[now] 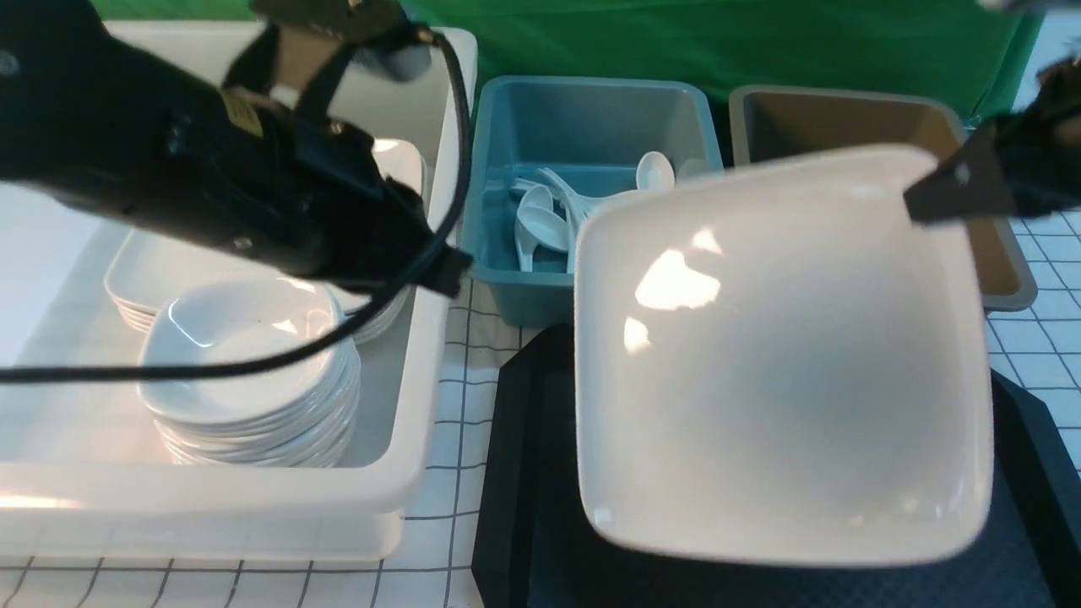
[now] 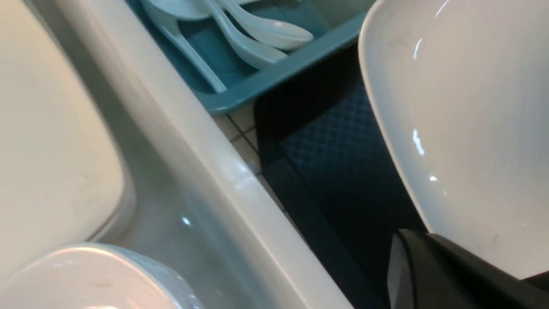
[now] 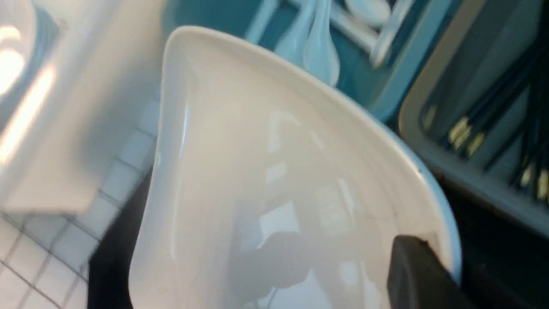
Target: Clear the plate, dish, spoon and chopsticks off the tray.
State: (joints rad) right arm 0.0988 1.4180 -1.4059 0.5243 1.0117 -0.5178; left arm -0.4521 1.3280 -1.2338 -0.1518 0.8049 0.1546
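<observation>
Right claw (image 1: 929,198) pinches plate (image 1: 785,363) corner; left claw (image 1: 422,262) shut, empty; plate hides most tray (image 1: 524,473).

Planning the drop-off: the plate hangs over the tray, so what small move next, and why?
Probably swing the right end effector leftward: it grips the plate above the tray, and the plate stack sits in the white bin.
</observation>
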